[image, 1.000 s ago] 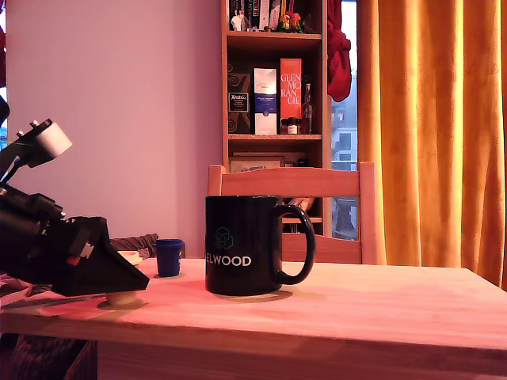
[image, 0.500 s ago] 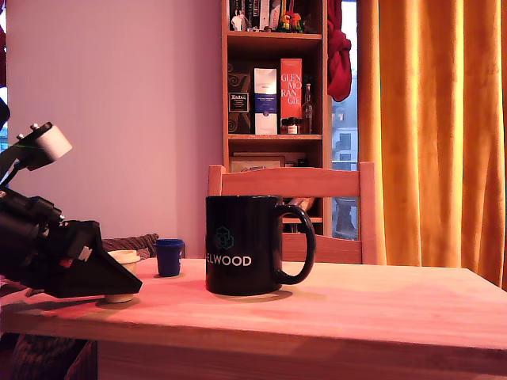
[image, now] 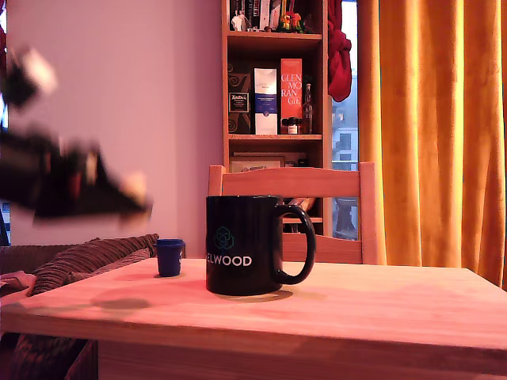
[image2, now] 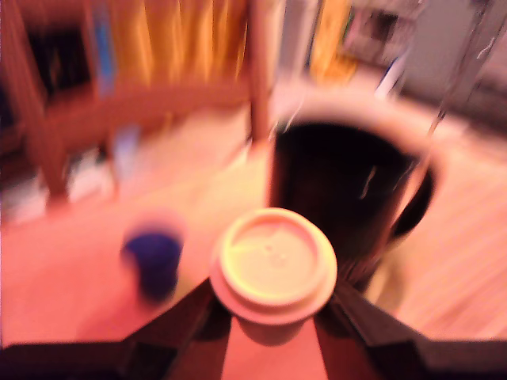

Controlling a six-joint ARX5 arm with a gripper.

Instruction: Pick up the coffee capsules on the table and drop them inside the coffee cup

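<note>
I have the cream capsule clamped between my jaws, rimmed top facing my wrist camera, and I am carrying it in the air above the worktop; in the exterior view my gripper is a blur at that view's left, well above the surface. The capsule looks light and thin-walled, so I judge a gentle squeeze on the tapered body just under the rim is the right hold: the rim gives a ledge to stop it slipping down, while too hard a pinch could dent the shell. Its smooth sides look slick, so I would keep it level on the way over. The dark blue capsule stands upright on the worktop, just beside the coffee cup on the exterior view's left, apart from it and not yet picked. The cup is glossy, black and looks heavy enough not to shift if a pod drops in; its mouth is wide compared with either capsule, so the release should forgive some error. Both views are smeared by motion, so finer contact at my pads I cannot make out.
</note>
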